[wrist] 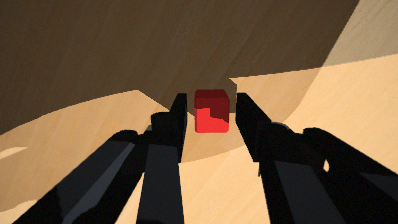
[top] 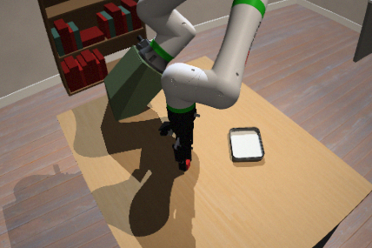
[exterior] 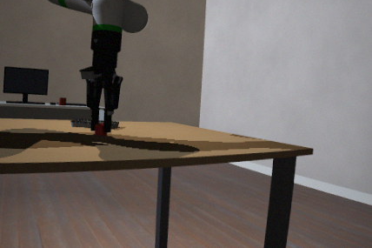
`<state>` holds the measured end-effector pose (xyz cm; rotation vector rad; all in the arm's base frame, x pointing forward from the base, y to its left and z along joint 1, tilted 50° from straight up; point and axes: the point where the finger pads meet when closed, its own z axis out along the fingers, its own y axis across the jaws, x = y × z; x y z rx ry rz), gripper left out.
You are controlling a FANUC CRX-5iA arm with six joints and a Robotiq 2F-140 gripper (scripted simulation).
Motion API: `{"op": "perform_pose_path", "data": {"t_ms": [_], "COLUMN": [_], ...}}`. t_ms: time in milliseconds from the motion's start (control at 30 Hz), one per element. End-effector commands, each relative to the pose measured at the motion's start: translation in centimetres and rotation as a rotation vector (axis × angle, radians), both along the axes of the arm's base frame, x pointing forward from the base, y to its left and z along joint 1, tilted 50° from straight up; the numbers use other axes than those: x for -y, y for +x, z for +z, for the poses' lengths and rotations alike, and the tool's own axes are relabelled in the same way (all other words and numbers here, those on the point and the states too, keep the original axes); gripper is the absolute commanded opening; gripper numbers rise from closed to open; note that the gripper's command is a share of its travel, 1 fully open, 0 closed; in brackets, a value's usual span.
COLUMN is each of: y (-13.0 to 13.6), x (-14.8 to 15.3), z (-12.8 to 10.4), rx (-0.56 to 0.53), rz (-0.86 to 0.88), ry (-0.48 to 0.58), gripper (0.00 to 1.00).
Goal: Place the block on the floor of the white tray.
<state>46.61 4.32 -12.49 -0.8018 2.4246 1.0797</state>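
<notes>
A small red block [wrist: 212,111] lies on the wooden table, in the arm's shadow. It also shows in the top view [top: 187,164] and the exterior view [exterior: 100,129]. My gripper [wrist: 211,107] points straight down with one black finger on each side of the block, low over the table. A narrow gap shows on both sides of the block, so the fingers are partly open and do not press it. The gripper also shows in the top view [top: 184,163] and the exterior view [exterior: 100,125]. The white tray [top: 247,144] with a dark rim sits on the table to the right of the gripper, empty.
The arm's green base box [top: 130,85] stands at the back of the table. A bookshelf [top: 87,24] with red books stands behind it. The table's front edge [exterior: 152,159] is near in the exterior view.
</notes>
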Motion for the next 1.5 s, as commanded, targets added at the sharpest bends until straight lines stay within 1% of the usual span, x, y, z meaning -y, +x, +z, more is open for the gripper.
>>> {"op": "perform_pose_path", "data": {"t_ms": [0,500,533,1467], "y": [0.09,0.11,0.11,0.11], "x": [-0.18,-0.34,-0.34,-0.34], "z": [-0.21,-0.35,-0.35,-0.35], "rx": [0.001,0.001,0.001,0.001], "rz": [-0.001,-0.001,-0.001,-0.001], "ry": [-0.001,-0.001,-0.001,-0.001], "gripper": [0.36,0.36,0.10,0.10]}}
